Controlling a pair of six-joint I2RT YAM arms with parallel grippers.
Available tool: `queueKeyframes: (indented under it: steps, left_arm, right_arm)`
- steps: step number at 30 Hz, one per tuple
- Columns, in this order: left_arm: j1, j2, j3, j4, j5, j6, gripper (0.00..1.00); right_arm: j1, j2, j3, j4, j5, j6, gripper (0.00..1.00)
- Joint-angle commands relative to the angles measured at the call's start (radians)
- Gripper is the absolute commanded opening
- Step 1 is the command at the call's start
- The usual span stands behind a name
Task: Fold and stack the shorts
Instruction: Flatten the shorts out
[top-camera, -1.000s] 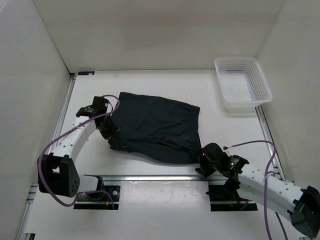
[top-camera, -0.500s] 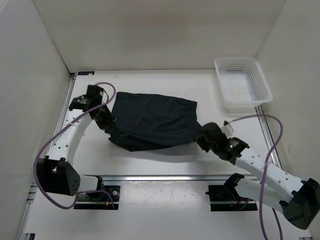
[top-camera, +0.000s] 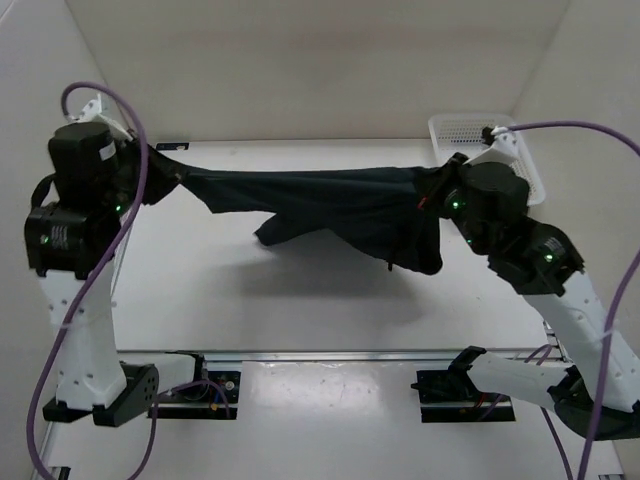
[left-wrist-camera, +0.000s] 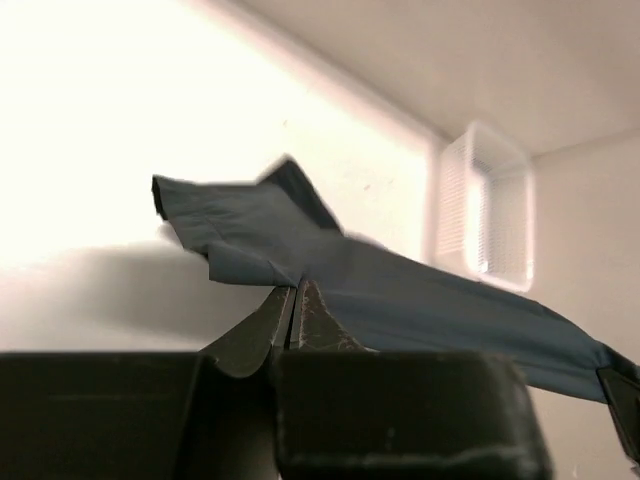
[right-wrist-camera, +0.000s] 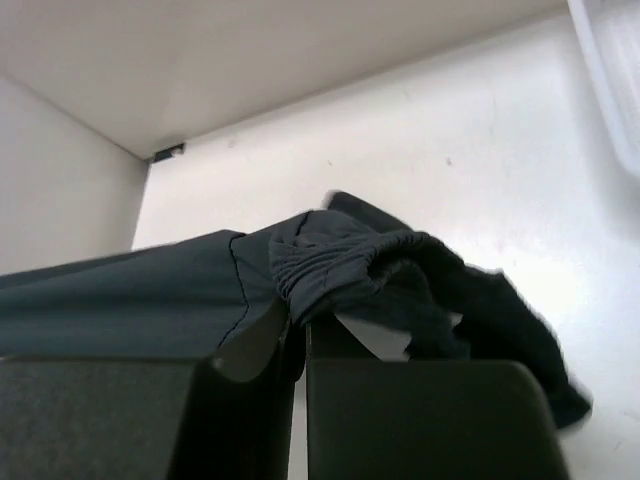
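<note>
1. Shorts (top-camera: 340, 212) are now off the worktop (top-camera: 300, 310), strung between the two arms as a dark band. A second ago they lay spread flat on it.
2. Left tool (top-camera: 160, 172): pinched fully together on the left end of the shorts. Its wrist view shows cloth running out from the closed tips. This hold was already in place a second ago.
3. Right tool (top-camera: 434, 192): clamped tight on the gathered waistband (right-wrist-camera: 330, 262) at the right end. A second ago it stood wide open at the near right corner of the cloth, so this grip is new.
4. Both arms have risen high and drawn apart. The left is toward the far left corner, and the right is in front of the white basket (top-camera: 465, 127).
5. The top edge is taut between the two grips. A loose flap hangs at mid-span, and a larger drape sags below the right tool. A shadow lies on the worktop beneath, with no contact that I can make out.
6. Reading: this is the lift-and-stretch stage, and no fold is made yet. The next move likely calls for lowering the hanging part flat and bringing the held edge over it.
7. Risk: the hang is uneven, so the fold could land crooked, and a thin pinch may slip.
</note>
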Motion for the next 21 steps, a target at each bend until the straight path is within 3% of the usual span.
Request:
queueKeyframes:
  steps: [1,6,12,17,21]
  left_arm:
    - [0.012,-0.093,0.089,-0.025,-0.114,-0.002,0.1]
    - [0.012,-0.139,0.32,-0.035,-0.24,0.007,0.1]
    - [-0.01,-0.159,0.519,-0.044,-0.327,0.007,0.1]
    - [-0.019,-0.121,0.502,-0.007,-0.323,0.019,0.1]
    - [-0.019,-0.049,0.34,0.059,-0.311,0.044,0.1]
  right_arm:
    - [-0.006,-0.036,0.142,-0.09,0.011,-0.227,0.0]
    - [-0.006,-0.045,0.352,-0.182,-0.067,-0.29,0.0]
    - [-0.006,-0.045,0.484,-0.245,-0.106,-0.301,0.0]
    - [-0.006,-0.036,0.496,-0.277,-0.064,-0.301,0.0]
    - [-0.006,0.024,0.406,-0.268,0.032,-0.322,0.0]
